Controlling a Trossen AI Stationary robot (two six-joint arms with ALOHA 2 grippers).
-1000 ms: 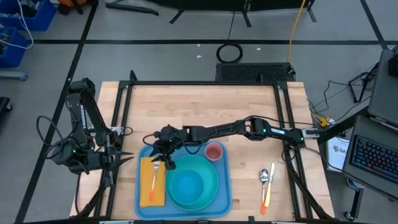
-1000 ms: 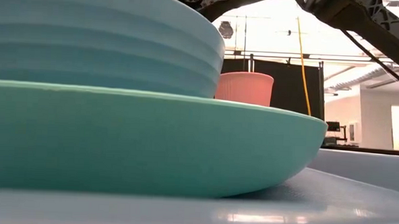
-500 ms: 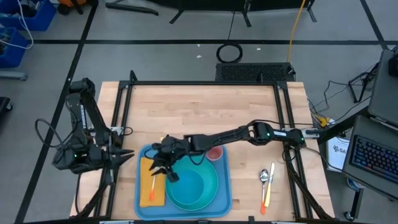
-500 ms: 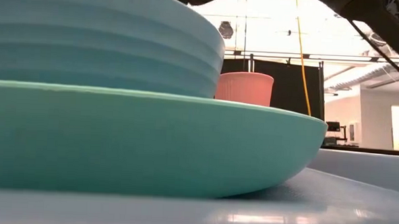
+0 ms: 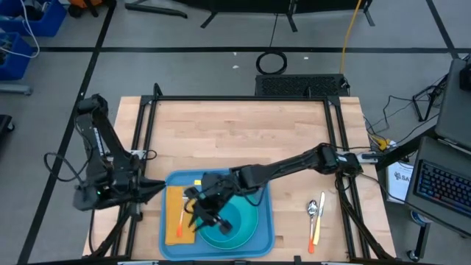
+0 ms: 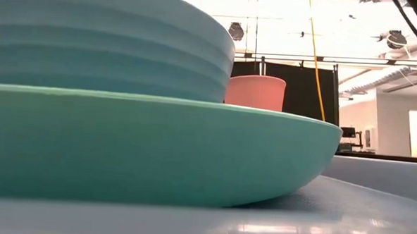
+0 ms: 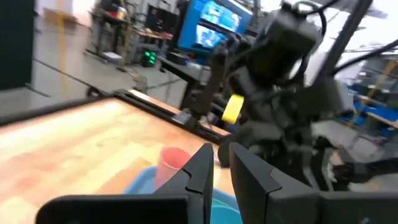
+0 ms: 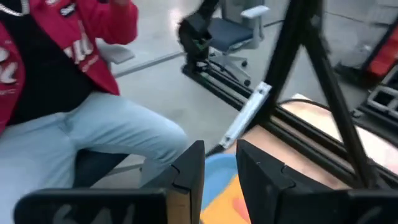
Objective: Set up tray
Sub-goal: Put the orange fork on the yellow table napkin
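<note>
The blue tray [image 5: 168, 237] lies at the table's near edge. On it are a yellow-orange napkin [image 5: 175, 227] with a fork [image 5: 182, 213] lying on top, and a teal plate [image 6: 158, 150] that carries a teal bowl [image 6: 106, 42]. A pink cup [image 6: 255, 91] stands behind them. My right gripper [image 5: 203, 216] hovers over the tray between napkin and plate, its fingers [image 8: 186, 168] apart with nothing between them. My left gripper [image 5: 158, 188] points level at the tray's left side. Its fingers [image 7: 202, 168] keep a narrow gap and hold nothing.
A spoon [image 5: 313, 209] and a knife [image 5: 318, 228] lie on the wood right of the tray. The table's far half is bare wood [image 5: 235, 132]. A person in a red top [image 8: 56, 56] sits beyond the table, seen in the right wrist view.
My right gripper has risen from the fork's far end on the napkin. It has swung toward the table's near edge, over the napkin and plate, and the fork stays on the napkin. My left gripper has rolled about its own axis and sunk a little.
</note>
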